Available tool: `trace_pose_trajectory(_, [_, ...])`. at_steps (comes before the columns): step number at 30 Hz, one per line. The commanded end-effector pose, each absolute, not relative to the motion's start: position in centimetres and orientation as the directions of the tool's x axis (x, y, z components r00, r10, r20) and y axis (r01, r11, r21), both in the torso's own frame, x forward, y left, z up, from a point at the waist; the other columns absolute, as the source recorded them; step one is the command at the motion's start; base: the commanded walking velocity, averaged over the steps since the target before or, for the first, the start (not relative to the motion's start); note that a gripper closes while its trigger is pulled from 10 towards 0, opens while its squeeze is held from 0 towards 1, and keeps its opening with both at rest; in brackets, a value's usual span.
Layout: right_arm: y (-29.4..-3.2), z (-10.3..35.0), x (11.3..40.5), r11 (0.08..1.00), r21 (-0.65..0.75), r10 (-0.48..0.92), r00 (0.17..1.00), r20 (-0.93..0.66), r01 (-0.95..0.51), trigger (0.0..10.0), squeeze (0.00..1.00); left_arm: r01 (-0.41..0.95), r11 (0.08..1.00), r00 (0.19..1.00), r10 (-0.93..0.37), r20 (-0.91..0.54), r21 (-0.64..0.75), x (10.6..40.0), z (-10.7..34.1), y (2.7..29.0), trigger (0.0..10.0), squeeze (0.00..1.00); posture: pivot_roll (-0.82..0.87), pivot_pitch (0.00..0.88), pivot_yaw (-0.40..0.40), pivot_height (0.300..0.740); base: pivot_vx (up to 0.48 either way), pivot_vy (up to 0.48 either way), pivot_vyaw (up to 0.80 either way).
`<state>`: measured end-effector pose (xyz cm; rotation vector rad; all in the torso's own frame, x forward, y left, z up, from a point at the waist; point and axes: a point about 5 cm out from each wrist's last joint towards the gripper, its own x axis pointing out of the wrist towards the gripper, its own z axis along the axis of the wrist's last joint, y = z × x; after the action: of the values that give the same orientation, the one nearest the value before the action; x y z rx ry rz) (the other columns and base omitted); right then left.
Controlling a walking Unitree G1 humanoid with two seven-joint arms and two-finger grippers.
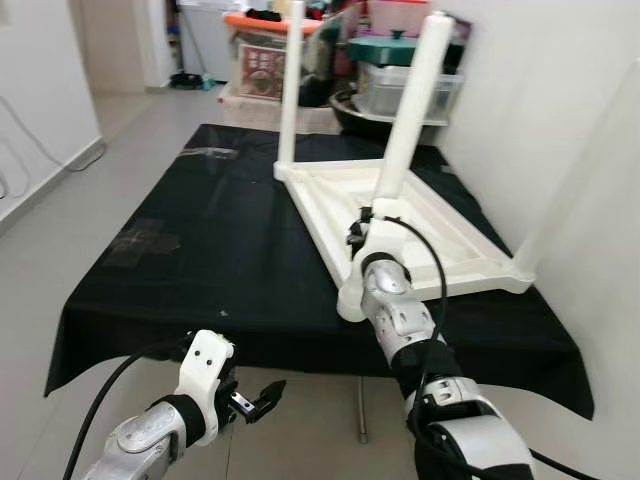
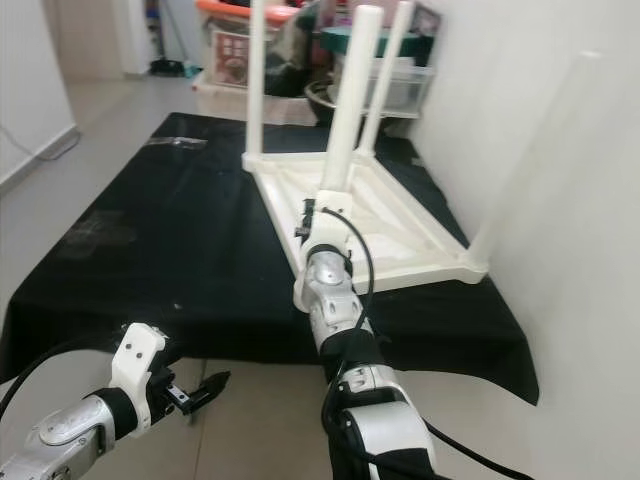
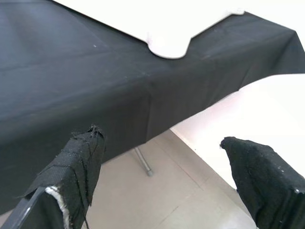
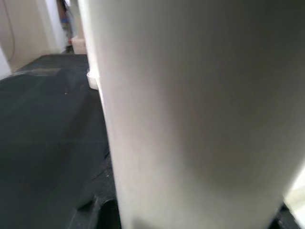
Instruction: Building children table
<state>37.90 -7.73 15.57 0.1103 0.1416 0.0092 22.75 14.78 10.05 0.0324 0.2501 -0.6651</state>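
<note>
A white children's table [image 1: 440,235] lies upside down on a larger table under a black cloth [image 1: 220,250]. One white leg [image 1: 290,80] stands at its far left corner and another [image 1: 590,170] at the right corner by the wall. My right gripper [image 1: 362,228] is shut on the base of a third, tilted leg [image 1: 412,110], just behind the near corner [image 3: 167,45]. That leg [image 4: 190,109] looms very close in the right wrist view. My left gripper [image 1: 258,398] hangs open, low in front of the cloth's front edge, fingers [image 3: 78,167] wide apart and holding nothing.
Storage boxes [image 1: 265,60] and a green pot [image 1: 395,48] crowd the floor behind the table. A white wall [image 1: 570,80] runs close along the right side. Tape patches [image 1: 140,240] mark the cloth. A metal table leg [image 1: 362,410] stands under the front edge. Tiled floor stretches left.
</note>
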Motion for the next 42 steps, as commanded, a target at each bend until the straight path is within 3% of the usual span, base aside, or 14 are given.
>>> trace_pose_trajectory(1, [-6.3, 13.8, 37.0, 0.979, 0.164, 0.151, 0.972, -0.179, -0.122, 10.0, 1.0, 0.611, 0.79, 0.756, -0.602, -0.256, -0.053, 22.6, 9.7, 14.8, 10.0, 0.0, 0.1, 0.0, -0.108, 0.74, 0.0, 0.0, 0.0])
trace_pose_trajectory(5, [-6.8, 15.6, 37.6, 0.983, 0.153, 0.123, 0.986, -0.116, -0.105, 10.0, 1.0, 0.586, 0.808, 0.779, -0.582, -0.234, -0.059, 22.9, 9.9, 14.8, 10.0, 0.0, 0.1, 0.0, -0.113, 0.74, 0.0, 0.0, 0.0])
trace_pose_trajectory(14, [-8.8, 17.5, 36.3, 0.988, 0.089, 0.125, 0.992, -0.017, -0.123, 10.0, 1.0, 0.485, 0.874, 0.854, -0.483, -0.192, -0.035, 23.2, 10.3, 15.6, 10.0, 0.0, 0.1, 0.0, -0.116, 0.74, 0.0, 0.0, 0.0])
trace_pose_trajectory(21, [-12.7, 16.6, 33.4, 0.993, 0.001, 0.122, 0.992, -0.035, -0.122, 10.0, 1.0, 0.325, 0.946, 0.938, -0.323, -0.123, -0.006, 23.6, 11.2, 17.2, 10.0, 0.0, 0.05, 0.0, -0.089, 0.74, 0.0, 0.0, 0.0])
trace_pose_trajectory(22, [-13.9, 15.6, 32.8, 0.995, -0.012, 0.093, 0.991, -0.093, -0.095, 10.0, 0.58, 0.284, 0.959, 0.953, -0.283, -0.112, -0.008, 23.7, 11.4, 17.4, 10.0, 0.0, 0.05, 0.0, -0.086, 0.74, 0.0, 0.0, 0.0])
trace_pose_trajectory(23, [-13.9, 15.6, 32.8, 0.995, -0.012, 0.093, 0.991, -0.093, -0.095, 10.0, 0.58, 0.284, 0.959, 0.953, -0.283, -0.112, -0.008, 23.7, 11.4, 17.4, 10.0, 0.0, 0.05, 0.0, -0.086, 0.74, 0.0, 0.0, 0.0])
trace_pose_trajectory(24, [-14.9, 14.7, 32.2, 0.998, 0.007, 0.065, 0.988, -0.143, -0.065, 10.0, 0.0, 0.253, 0.967, 0.962, -0.253, -0.104, -0.015, 23.6, 11.6, 17.5, 10.0, 0.0, 0.05, 0.0, -0.083, 0.74, 0.0, 0.0, 0.0])
trace_pose_trajectory(34, [-17.0, 12.4, 30.2, 0.998, 0.037, -0.032, 0.953, -0.3, 0.045, 10.0, 0.0, 0.167, 0.986, 0.981, -0.168, -0.094, -0.026, 22.3, 11.9, 17.7, 10.0, 0.0, 0.04, 0.0, -0.079, 0.74, 0.0, 0.0, 0.0])
trace_pose_trajectory(38, [-18.8, 12.8, 28.1, 0.994, 0.058, -0.08, 0.963, -0.258, 0.098, 10.0, 0.0, 0.015, 1.0, 0.999, -0.016, -0.052, -0.016, 21.9, 12.9, 18.9, 10.0, 0.0, 0.04, 0.0, -0.079, 0.74, 0.0, 0.0, 0.0])
trace_pose_trajectory(39, [-20.1, 12.9, 28.0, 0.982, 0.022, -0.178, 0.953, -0.246, 0.189, 10.0, 0.0, -0.037, 0.999, 0.998, 0.037, -0.043, 0.0, 22.0, 13.1, 19.4, 10.0, 0.0, 0.04, 0.0, -0.08, 0.74, 0.0, 0.0, 0.0])
trace_pose_trajectory(41, [-20.1, 12.9, 28.0, 0.982, 0.022, -0.178, 0.953, -0.246, 0.189, 10.0, 0.0, -0.037, 0.999, 0.998, 0.037, -0.043, 0.0, 22.0, 13.1, 19.4, 10.0, 0.0, 0.04, 0.0, -0.08, 0.74, 0.0, 0.0, 0.0])
trace_pose_trajectory(42, [-22.0, 13.1, 28.0, 0.938, -0.024, -0.342, 0.907, -0.245, 0.347, 10.0, 0.0, -0.105, 0.995, 0.994, 0.105, -0.024, 0.0, 22.0, 13.2, 20.1, 10.0, 0.0, 0.04, 0.0, -0.083, 0.74, 0.0, 0.0, 0.0])
